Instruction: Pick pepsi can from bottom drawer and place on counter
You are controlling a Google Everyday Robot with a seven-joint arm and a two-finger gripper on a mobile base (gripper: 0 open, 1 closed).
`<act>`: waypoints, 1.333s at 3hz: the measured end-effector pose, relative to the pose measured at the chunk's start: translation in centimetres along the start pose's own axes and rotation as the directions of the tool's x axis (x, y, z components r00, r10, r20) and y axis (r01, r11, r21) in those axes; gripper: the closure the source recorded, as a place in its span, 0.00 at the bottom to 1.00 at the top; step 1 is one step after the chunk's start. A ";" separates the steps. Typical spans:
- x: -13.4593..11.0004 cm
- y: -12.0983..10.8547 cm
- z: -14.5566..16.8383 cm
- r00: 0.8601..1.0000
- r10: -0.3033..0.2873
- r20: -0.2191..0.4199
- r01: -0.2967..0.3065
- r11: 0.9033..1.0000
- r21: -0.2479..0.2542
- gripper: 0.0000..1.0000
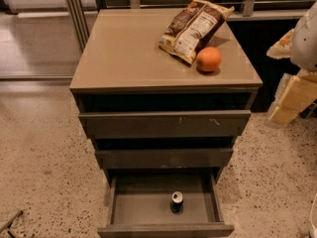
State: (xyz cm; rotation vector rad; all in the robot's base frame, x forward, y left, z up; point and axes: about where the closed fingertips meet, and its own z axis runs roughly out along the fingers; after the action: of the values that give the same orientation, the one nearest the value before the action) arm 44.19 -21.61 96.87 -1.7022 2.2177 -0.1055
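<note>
At far right edge of camera view, beside the cabinet, sits the pale white-and-yellow blocky tool (292, 100). It's partly cut off by the frame, but it's mostly open.

Left of the tool is the smooth, slightly glossy tan-beige rectangular desk (129, 53), the cabinet's top. On its right part, nearest the tool, lie a crinkled brown-and-white snack bag (194, 28) and a round orange fruit (208, 59). The fruit is just in front of the bag, touching or nearly so.

Below & left of the tool are two upper grey-brown flat-front drawers (163, 124), each pulled out a little. Under them is the shallow grey-brown bottom drawer (143, 207), pulled out furthest, w/ smooth grey inside.

The small dark blue cylindrical can (177, 201) w/ silver top stands upright in the bottom drawer, approx centre, near the front wall and well apart from the tool.

Speckled terrazzo floor (44, 157) lies all round.
</note>
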 end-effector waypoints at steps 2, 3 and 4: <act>1.6 0.9 11.4 0.989 0.122 0.084 -0.120 0.992 -0.039 0.65; 2.0 1.8 17.9 0.980 0.155 0.123 -0.141 0.984 -0.111 0.89; 2.3 2.5 22.4 0.975 0.175 0.137 -0.150 0.973 -0.175 1.00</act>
State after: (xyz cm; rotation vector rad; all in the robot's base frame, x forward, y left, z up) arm 48.38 -19.81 74.63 -1.5420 2.2933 0.2450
